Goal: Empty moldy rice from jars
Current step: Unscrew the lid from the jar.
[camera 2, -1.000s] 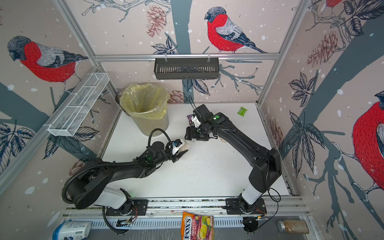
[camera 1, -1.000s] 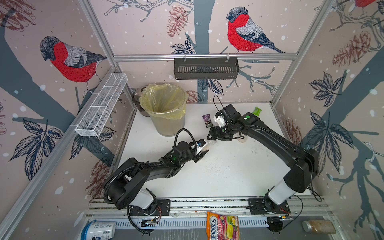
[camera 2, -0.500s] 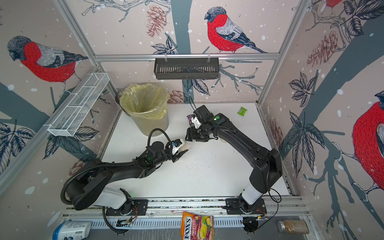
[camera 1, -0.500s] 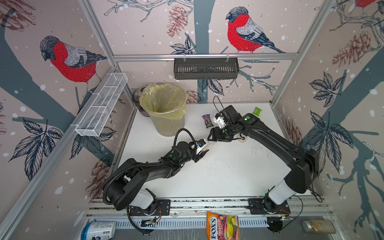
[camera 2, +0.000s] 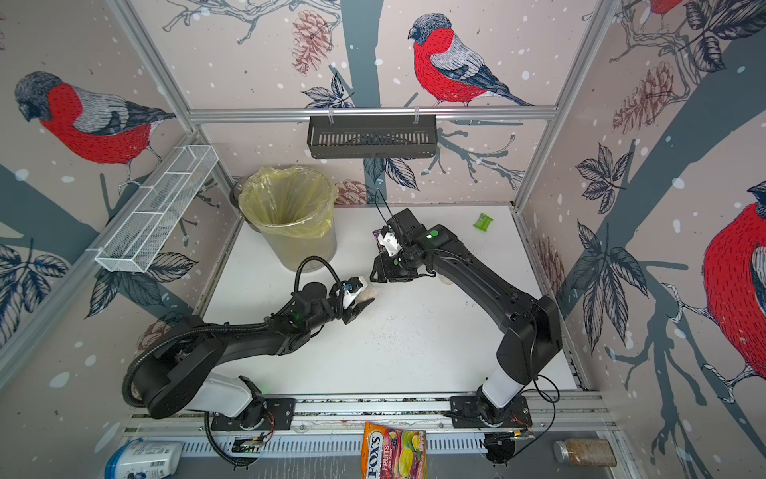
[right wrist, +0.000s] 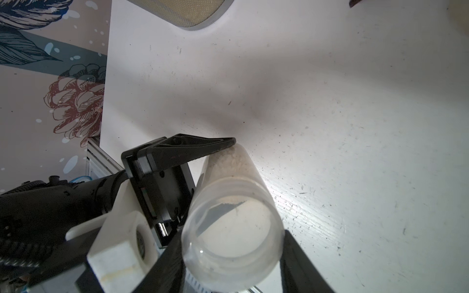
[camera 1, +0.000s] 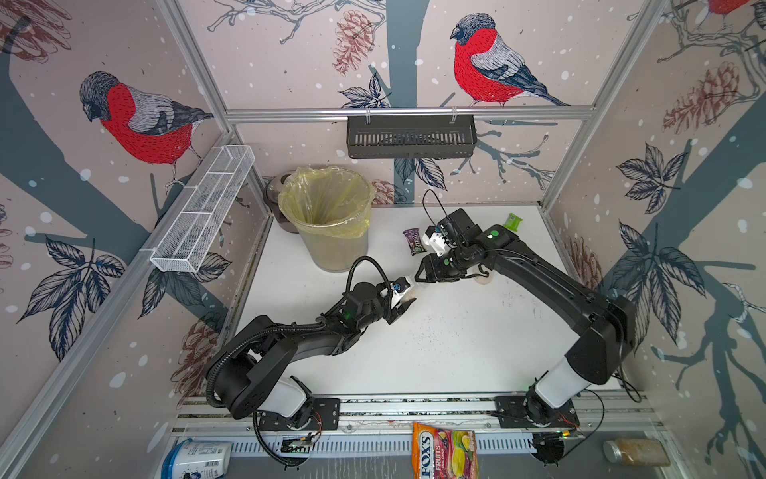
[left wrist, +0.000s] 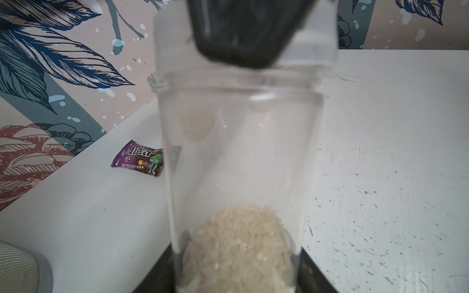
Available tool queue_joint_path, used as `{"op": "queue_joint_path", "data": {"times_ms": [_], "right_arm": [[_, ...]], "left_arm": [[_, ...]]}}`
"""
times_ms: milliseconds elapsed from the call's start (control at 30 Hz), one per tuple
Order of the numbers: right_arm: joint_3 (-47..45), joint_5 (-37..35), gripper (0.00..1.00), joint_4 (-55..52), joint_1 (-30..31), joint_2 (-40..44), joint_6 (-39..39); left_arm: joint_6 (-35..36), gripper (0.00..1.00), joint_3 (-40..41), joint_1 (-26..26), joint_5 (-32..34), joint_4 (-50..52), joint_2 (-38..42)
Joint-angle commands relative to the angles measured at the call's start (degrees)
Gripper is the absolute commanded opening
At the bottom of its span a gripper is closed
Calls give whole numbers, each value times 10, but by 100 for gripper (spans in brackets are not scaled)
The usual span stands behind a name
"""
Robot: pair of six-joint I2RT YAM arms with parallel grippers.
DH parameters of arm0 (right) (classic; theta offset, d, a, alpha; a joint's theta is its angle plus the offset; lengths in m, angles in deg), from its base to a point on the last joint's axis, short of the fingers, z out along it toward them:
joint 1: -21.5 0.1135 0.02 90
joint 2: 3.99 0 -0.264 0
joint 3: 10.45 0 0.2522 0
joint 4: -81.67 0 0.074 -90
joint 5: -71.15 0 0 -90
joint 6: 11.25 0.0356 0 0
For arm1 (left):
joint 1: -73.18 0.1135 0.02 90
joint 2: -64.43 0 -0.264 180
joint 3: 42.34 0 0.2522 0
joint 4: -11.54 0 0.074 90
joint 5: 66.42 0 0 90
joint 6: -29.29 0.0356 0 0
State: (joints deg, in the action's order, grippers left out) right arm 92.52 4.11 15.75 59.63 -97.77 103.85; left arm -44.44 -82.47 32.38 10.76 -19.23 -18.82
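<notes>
My left gripper is shut on a slim clear jar lying tilted just above the middle of the table. The moldy rice is heaped at the jar's bottom end, between the left fingers. My right gripper meets the jar from the far side. Its two fingers sit against both sides of the clear round lid. In the right wrist view one left finger presses the rice-filled end. A second pale jar shows partly beside the right forearm.
A bin with a yellow liner stands at the back left, with a metal pot behind it. A purple candy packet and a green packet lie at the back. Dark specks dot the table.
The right gripper's jaws have drawn in around the jar's lid. Both arms have stayed almost where they were.
</notes>
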Motion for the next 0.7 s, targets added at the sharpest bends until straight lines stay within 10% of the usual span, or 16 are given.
{"op": "queue_joint_path", "data": {"times_ms": [0, 667], "right_arm": [[18, 26, 43, 7, -5, 3, -66], [26, 55, 42, 40, -7, 5, -328]], "left_arm": [[-2, 0, 3, 0, -15, -23, 2], [-11, 0, 13, 7, -72, -22, 4]]}}
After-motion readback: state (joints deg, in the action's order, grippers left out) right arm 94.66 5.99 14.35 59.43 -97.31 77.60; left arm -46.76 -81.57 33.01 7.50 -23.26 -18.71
